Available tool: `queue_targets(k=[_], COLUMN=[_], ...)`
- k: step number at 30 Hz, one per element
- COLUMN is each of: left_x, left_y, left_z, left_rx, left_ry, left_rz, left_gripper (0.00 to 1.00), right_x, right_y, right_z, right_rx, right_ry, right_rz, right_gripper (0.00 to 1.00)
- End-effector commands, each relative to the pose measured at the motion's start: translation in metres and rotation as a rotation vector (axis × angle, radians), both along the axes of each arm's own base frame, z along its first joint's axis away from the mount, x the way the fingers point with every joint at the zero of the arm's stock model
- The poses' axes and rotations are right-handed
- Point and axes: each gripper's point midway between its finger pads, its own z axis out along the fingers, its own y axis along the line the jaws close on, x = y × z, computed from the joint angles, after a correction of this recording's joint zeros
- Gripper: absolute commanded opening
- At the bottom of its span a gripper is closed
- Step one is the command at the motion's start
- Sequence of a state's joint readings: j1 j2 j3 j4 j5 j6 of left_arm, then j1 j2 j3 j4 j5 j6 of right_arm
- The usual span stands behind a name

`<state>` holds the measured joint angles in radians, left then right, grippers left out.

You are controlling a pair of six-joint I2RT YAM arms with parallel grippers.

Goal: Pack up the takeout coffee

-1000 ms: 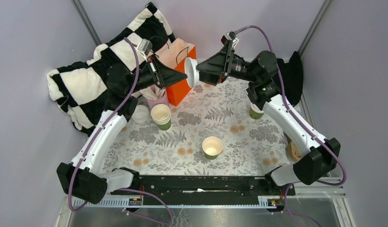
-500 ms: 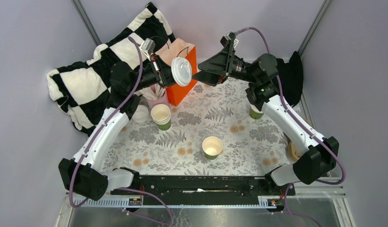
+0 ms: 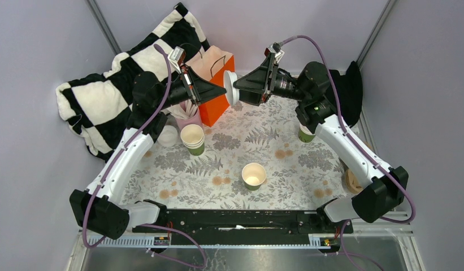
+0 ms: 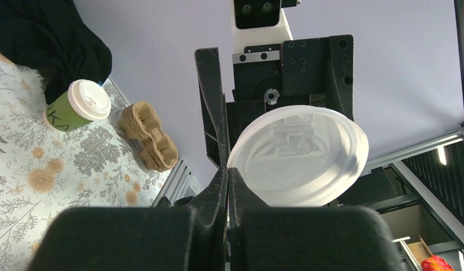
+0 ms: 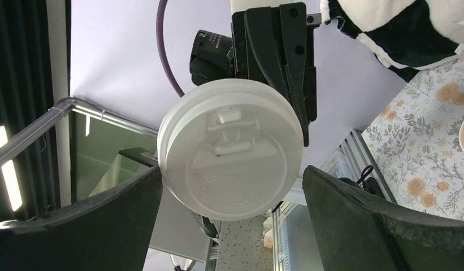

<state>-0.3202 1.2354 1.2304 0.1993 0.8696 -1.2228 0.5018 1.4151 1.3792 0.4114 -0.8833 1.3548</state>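
Both arms are raised above the far part of the worktop, which has a floral cover, and their jaws face each other. The left jaws are pressed together on the rim of a round white plastic lid, which hangs in mid-air on edge, just in front of the upright orange paper bag. The right jaws are spread wide. In the right wrist view the lid sits between the two black fingers. Whether either finger touches it cannot be told.

One small green paper cup with a white lid fitted stands upright at the far right of the worktop, beside a black cloth. From above it is mostly hidden behind the right arm. A second green paper cup, without a lid, stands upright near the middle of the worktop, well apart from both jaws.

A brown moulded cup carrier lies at the right edge, near the lidded cup. A stack of lidless green cups stands on the left, just in front of a pink cup of white sticks. A black-and-white checked cloth is heaped at the far left.
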Motion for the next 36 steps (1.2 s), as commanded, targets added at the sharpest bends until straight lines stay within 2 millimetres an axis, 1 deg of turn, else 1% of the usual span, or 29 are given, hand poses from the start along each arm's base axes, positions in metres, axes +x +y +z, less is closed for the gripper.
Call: queue_targets(k=[1,4,14,17,21,27,30,33,35,36], left_x=[-0.010,-0.011,-0.013,-0.012,-0.014,-0.014,-0.015,-0.012,-0.012,-0.011], left_y=[0.001,0.001,0.002,0.002,0.002,0.001,0.001,0.002,0.003,0.004], left_z=[0.025,0.026,0.023,0.023,0.023,0.017,0.016,0.012,0.007,0.003], left_rx=[-0.016,-0.016,-0.010,-0.010,-0.012,-0.015,-0.011,0.012,0.038,0.054], left_ry=[-0.106,-0.111,-0.107,-0.106,-0.106,-0.097,-0.096,-0.088,-0.082,-0.074], left_rz=[-0.008,-0.011,-0.010,-0.010,-0.017,-0.030,-0.031,-0.013,-0.001,0.009], left_gripper=[0.00,0.00,0.00,0.00,0.00,0.01,0.13,0.29,0.33,0.38], right_x=[-0.008,-0.008,-0.006,-0.007,-0.007,-0.007,-0.007,-0.007,-0.008,-0.008], right_y=[-0.005,-0.004,-0.004,-0.005,-0.005,-0.005,-0.005,-0.006,-0.006,-0.006], right_z=[0.023,0.022,0.018,0.019,0.020,0.017,0.017,0.016,0.014,0.012], right_rx=[0.033,0.041,0.042,0.053,0.058,0.063,0.064,0.062,0.059,0.055], right_ry=[-0.079,-0.071,-0.046,-0.041,-0.038,-0.023,-0.022,-0.019,-0.017,-0.015], right_rz=[-0.010,-0.006,-0.007,-0.003,-0.002,-0.004,-0.004,-0.006,-0.005,-0.006], right_gripper=[1.00,1.00,0.93,0.90,0.89,0.87,0.87,0.87,0.87,0.87])
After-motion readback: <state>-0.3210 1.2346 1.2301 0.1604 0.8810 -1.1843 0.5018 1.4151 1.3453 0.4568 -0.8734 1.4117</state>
